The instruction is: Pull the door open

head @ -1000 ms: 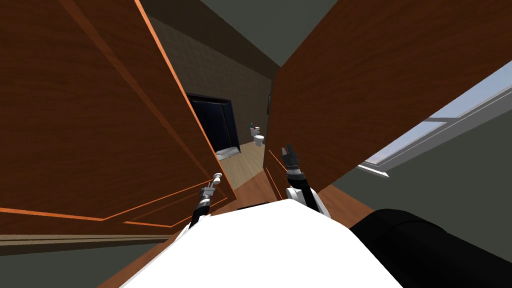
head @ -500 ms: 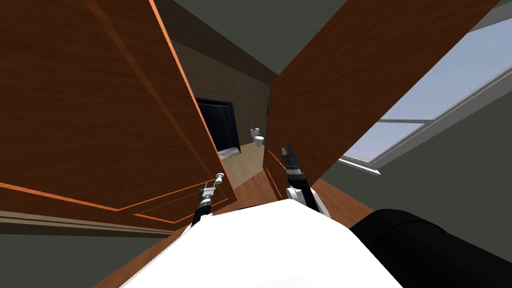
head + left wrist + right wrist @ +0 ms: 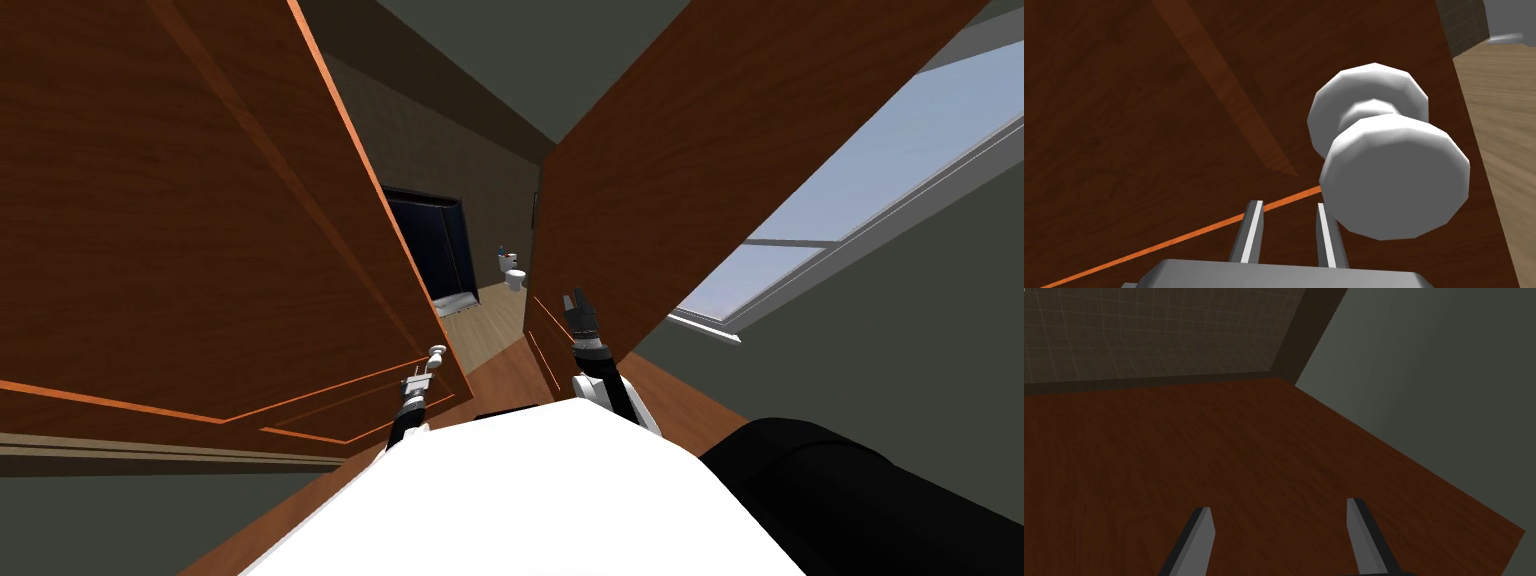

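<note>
Head view: door (image 3: 200, 250) barely moved since 0.5 s | left gripper (image 3: 1288, 205) nearly together beside knob (image 3: 1394, 180) | right gripper (image 3: 1279, 504) apart

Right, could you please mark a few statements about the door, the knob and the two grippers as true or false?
1. The white knob sits between the left gripper's fingers. False: it is beside them; nothing lies between them.
2. The right gripper is open. True.
3. The door stands ajar. True: a toilet shows through the gap.
4. The window is on the robot's left. False: it is on the right.
</note>
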{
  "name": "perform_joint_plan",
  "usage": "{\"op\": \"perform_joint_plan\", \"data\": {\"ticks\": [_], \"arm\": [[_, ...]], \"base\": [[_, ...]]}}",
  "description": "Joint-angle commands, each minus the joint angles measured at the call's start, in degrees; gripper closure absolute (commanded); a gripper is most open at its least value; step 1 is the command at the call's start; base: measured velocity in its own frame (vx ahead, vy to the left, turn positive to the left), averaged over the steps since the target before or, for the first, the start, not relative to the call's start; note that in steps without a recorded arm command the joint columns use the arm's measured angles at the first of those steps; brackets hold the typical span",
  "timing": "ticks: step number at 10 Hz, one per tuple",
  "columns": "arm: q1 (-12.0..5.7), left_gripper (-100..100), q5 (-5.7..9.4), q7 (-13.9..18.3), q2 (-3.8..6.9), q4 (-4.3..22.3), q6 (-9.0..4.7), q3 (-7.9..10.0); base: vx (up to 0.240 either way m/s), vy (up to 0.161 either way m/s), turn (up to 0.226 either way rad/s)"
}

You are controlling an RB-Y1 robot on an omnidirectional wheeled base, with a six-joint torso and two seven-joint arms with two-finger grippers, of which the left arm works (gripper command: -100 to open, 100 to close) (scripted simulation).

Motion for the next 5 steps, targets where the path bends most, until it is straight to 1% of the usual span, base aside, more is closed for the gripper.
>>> {"op": "perform_joint_plan", "data": {"ticks": [1,2,3,4,5], "arm": [[-0.59,-100,0.17,2.27,-1.29,0.48,-0.91,-1.25],[-0.51,-100,1.22,4.32,-1.83,0.03,-0.78,-1.43],[-0.51,-100,1.22,4.58,-1.83,0.03,-0.78,-1.43],[-0.43,-100,2.26,6.80,-2.37,-0.42,-0.66,-1.60],[-0.36,-100,3.24,8.36,-2.89,-0.85,-0.54,-1.77]], "base": [[-0.054,-0.003,-0.023],[-0.054,0.002,-0.031],[-0.051,-0.004,-0.021],[-0.057,-0.010,-0.065],[-0.066,-0.005,-0.033]]}}
